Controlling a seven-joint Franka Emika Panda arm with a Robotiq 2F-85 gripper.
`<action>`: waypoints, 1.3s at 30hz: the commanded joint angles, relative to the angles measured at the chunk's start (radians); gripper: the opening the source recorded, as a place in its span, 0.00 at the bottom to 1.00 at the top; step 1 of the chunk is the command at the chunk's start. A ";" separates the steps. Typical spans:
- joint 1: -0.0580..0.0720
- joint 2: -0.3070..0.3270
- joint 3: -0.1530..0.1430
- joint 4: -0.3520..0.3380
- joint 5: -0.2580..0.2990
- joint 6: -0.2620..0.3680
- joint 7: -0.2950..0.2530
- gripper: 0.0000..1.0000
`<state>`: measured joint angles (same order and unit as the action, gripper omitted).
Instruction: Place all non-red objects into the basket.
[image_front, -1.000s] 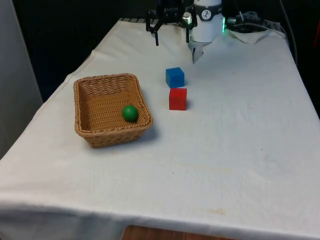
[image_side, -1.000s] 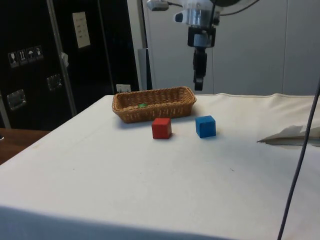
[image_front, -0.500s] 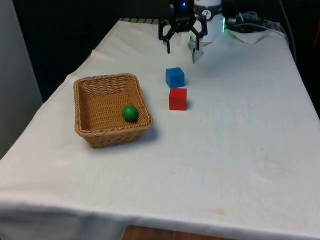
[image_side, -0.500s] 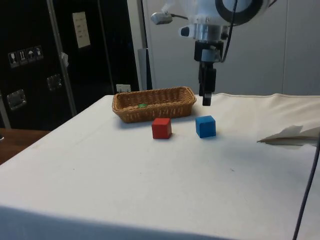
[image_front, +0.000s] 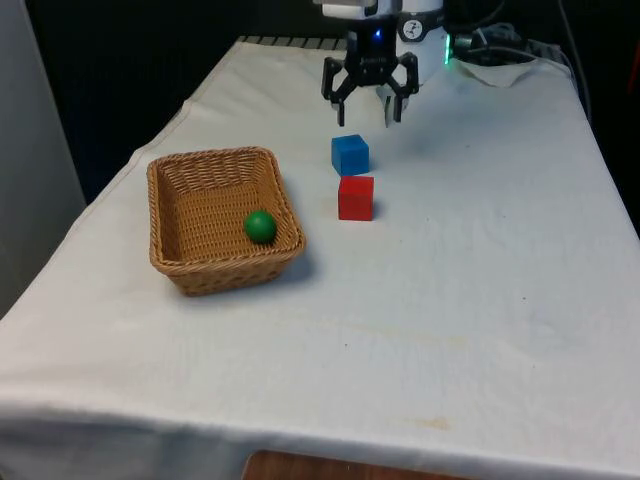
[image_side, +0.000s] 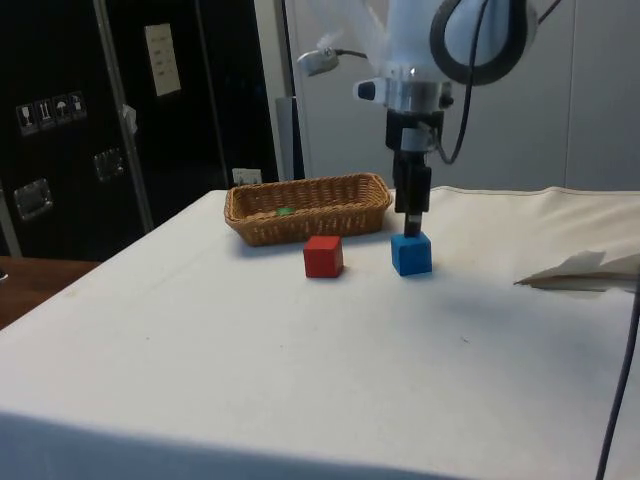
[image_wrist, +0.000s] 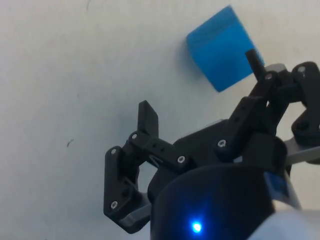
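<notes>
The small blue cube sits on the white tablecloth just beside the red cube — the woven wicker basket, holding a green ball, lies near. The black two-finger gripper hovers just above the blue cube, jaws spread wide — gripping nothing.

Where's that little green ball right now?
The green ball lies inside the wicker basket, near its corner closest to the red cube, on the front view's left side of the table.
</notes>
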<state>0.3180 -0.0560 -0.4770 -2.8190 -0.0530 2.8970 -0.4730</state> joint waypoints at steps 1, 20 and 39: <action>0.010 -0.007 0.000 0.000 0.030 0.002 -0.024 1.00; -0.004 0.092 0.004 0.047 0.046 0.022 -0.083 1.00; -0.016 0.230 0.035 0.079 0.035 0.103 -0.076 1.00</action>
<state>0.3160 0.1890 -0.4680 -2.7300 -0.0410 2.9930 -0.5330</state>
